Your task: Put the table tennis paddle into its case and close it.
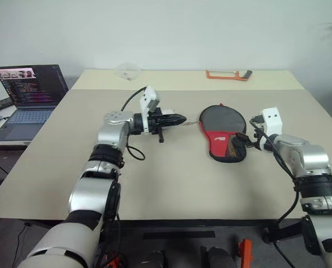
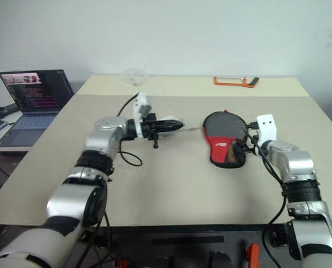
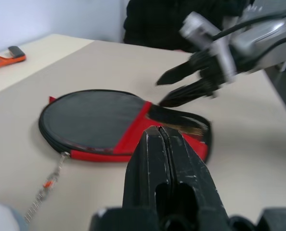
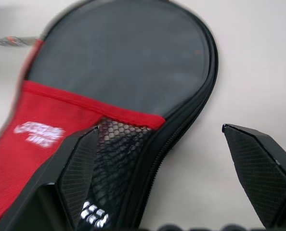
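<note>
The case (image 1: 223,132) lies flat on the table to the right of centre, its round black part towards the back and its red panel and mesh pocket (image 4: 123,159) towards me. A short zipper chain (image 3: 46,185) trails from its left edge. The paddle is hidden. My left gripper (image 1: 183,118) is shut with nothing in it, held level a little left of the case and pointing at it. My right gripper (image 4: 161,129) is open at the case's near right edge, one finger (image 4: 83,161) over the mesh and the other (image 4: 258,166) over bare table.
An open laptop (image 1: 29,92) stands on a side table at the far left. An orange-handled tool (image 1: 227,75) lies at the back edge of the table, and a clear plastic thing (image 1: 127,70) sits at the back left.
</note>
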